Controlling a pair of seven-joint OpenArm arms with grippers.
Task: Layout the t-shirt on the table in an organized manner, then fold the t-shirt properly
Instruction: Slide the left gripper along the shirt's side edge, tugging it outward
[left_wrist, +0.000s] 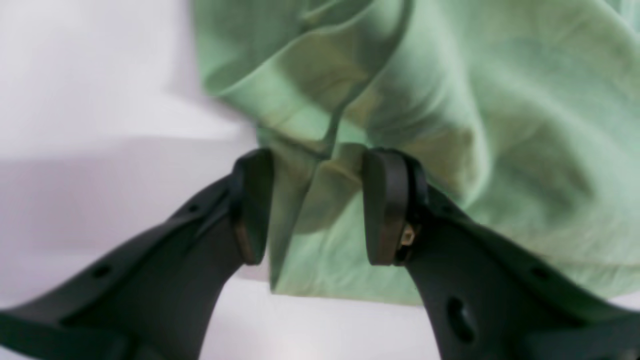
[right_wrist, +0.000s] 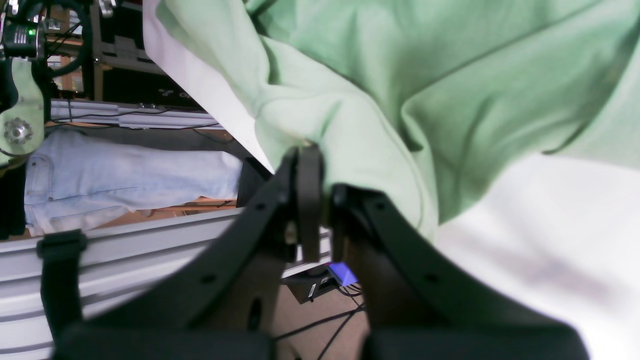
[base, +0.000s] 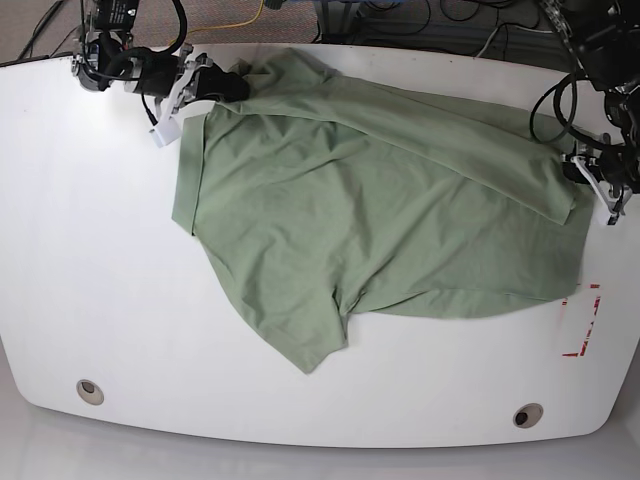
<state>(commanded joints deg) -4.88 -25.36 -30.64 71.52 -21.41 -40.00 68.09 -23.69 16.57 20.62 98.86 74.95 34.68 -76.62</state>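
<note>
grey floor (base: 300, 12), trailing cables (base: 440, 15)

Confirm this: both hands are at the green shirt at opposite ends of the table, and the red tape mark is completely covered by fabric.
Not quite. The base view shows the red tape mark exposed on the table, just beside the shirt. The rest holds: the left hand and right hand are at its opposite ends.

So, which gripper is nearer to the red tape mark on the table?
Left. The left gripper is open at the t-shirt edge just above the red tape mark; the right gripper is at the far opposite corner.
</note>
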